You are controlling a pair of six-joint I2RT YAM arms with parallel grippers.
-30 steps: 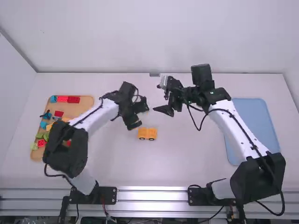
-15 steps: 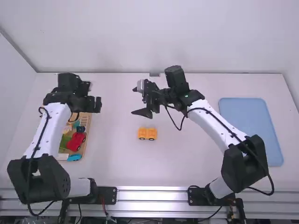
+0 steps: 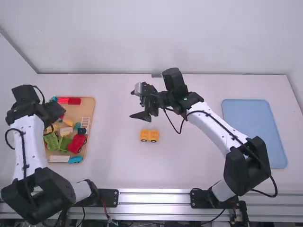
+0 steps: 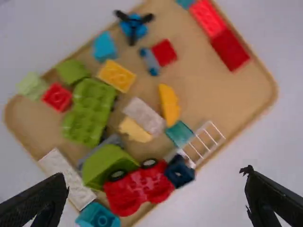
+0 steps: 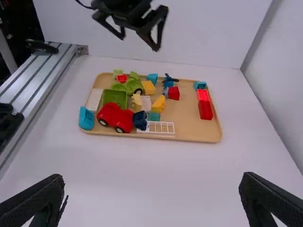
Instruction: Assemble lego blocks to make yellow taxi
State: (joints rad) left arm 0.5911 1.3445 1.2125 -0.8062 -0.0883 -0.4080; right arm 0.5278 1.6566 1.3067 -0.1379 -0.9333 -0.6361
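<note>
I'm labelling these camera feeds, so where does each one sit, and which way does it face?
High view: fixed above and behind the arms, facing forward and down onto the table; both arms show.
Left wrist view: on the left wrist, looking down at the tray; the left gripper shows, open.
Right wrist view: on the right wrist, looking across the table towards the tray; both grippers show, its own nearest.
Both wrist views share the red wheeled piece.

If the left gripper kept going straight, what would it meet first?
Probably the wall on the left: the left gripper seems to head left and up, though depth is unclear.
</note>
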